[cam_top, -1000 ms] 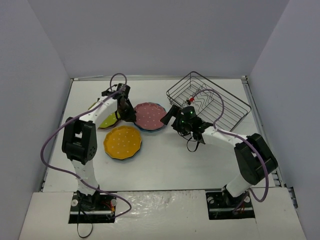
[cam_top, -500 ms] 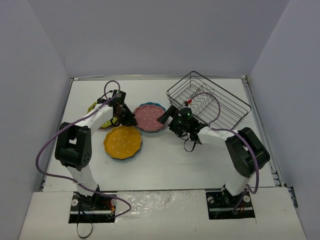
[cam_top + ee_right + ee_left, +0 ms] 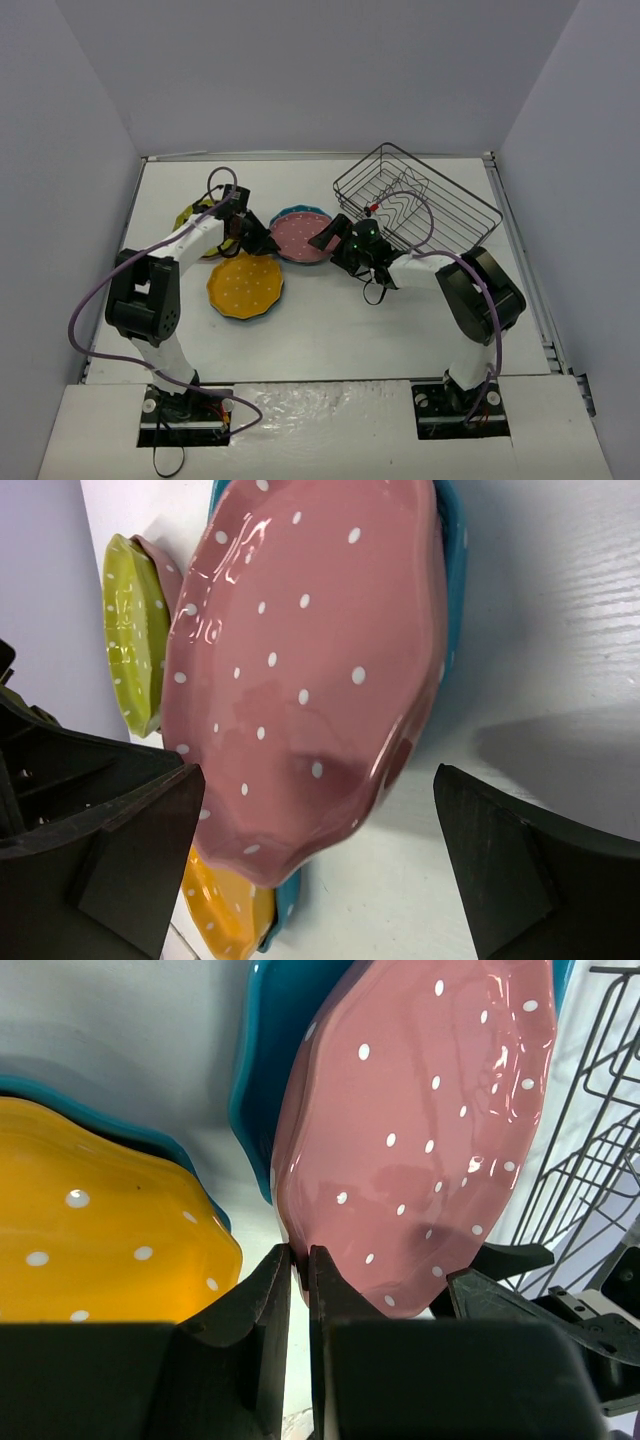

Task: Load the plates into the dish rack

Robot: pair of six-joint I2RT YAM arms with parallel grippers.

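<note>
- Left gripper (image 3: 298,1256) first: its jaws are pinched almost together, and the rim of the pink plate (image 3: 420,1130) sits right at the tips.
- Across from it is the right gripper (image 3: 318,780), spread wide, with one finger on either side of that same pink plate (image 3: 300,650) and neither finger touching it.
- From above, the two grippers face each other over the pink plate (image 3: 300,232), left gripper (image 3: 262,240) on its left rim and right gripper (image 3: 332,236) on its right.
- The pink plate is held dotted face up by the left gripper above a teal plate (image 3: 455,540), around the middle of the table (image 3: 330,320) and a little toward the far edge.
- Its rim at the left gripper looks raised off the teal one, so it sits slightly tilted.
- The orange plate (image 3: 245,284) lies flat and face up just nearer the front edge, with another teal rim (image 3: 100,1125) showing under it.
- The lime plate (image 3: 135,630) sits toward the left edge, partly behind the left arm, on a reddish plate (image 3: 165,565).
- The dish rack (image 3: 420,200) stands in the far right part of the table, just beside the pink plate.
- Its long axis runs roughly left to right, skewed so that the right end sits nearer the front, and its open top faces up with no plates in it.
</note>
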